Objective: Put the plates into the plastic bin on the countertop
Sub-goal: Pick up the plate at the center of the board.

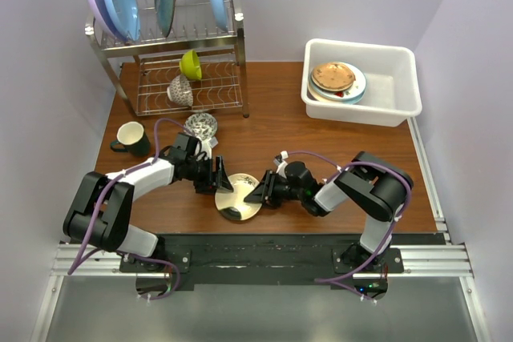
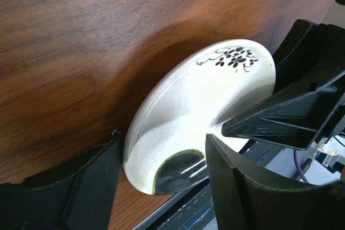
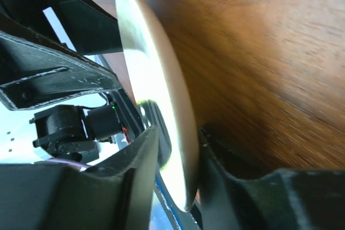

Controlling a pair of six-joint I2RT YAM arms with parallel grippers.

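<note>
Overhead view: cream plate [image 1: 239, 200], one item, at the near edge of the surface [image 1: 321, 146], tipped up on its rim, probably so a finger can reach each face. The left end effector [image 1: 220, 183] is at its left rim and the right end effector [image 1: 258, 191] at its right rim. Both arms lie low, elbows folded outward and forearms angled in to meet at the centre. The bin [image 1: 397, 90] sits at the far right, well apart, holding a stack of plates [image 1: 335, 78]. The rack [image 1: 188, 46] is at the far left. Left wrist view: the plate face shows a dark flower motif. The fingers [image 2: 91, 187] stand wide apart astride the rim, propping it with no clamp evident. Right wrist view: the plate is edge-on, with fingers [image 3: 137, 181] drawn in narrow, one to each face, touching or just beside it. A firm hold cannot be told. Judgement: the plate passes from left support to right grasp, then goes to the bin.
</note>
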